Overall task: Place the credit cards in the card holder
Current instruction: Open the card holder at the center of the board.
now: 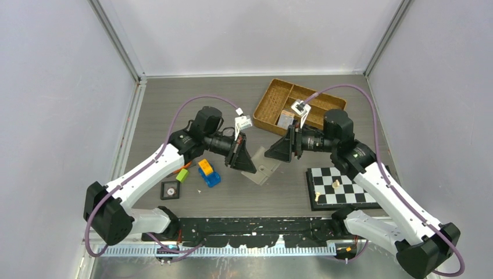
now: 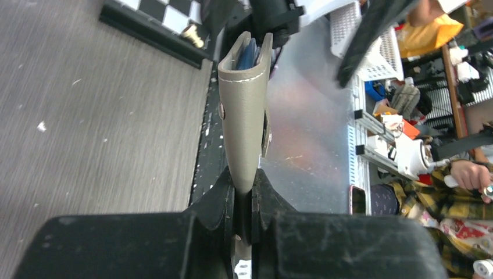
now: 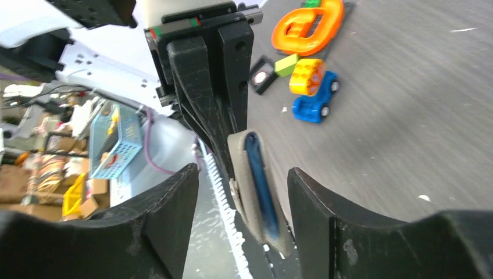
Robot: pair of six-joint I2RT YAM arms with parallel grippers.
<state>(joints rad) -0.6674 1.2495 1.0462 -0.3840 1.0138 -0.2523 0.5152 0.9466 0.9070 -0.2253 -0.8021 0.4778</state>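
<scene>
The card holder is a grey folded wallet with blue inside. My left gripper is shut on its folded end and holds it edge-up above the table. In the top view it shows as a pale flat shape between the two grippers. My right gripper is open, one finger on each side of the holder's open end, not touching it. From above, the left gripper and right gripper face each other. A pale flat rectangle lies in the wicker tray; I cannot tell whether it is a card.
A wicker tray stands at the back. A chessboard with pieces lies at the right front. A blue toy car with an orange block, a green block and a black dial tile lie at the left front.
</scene>
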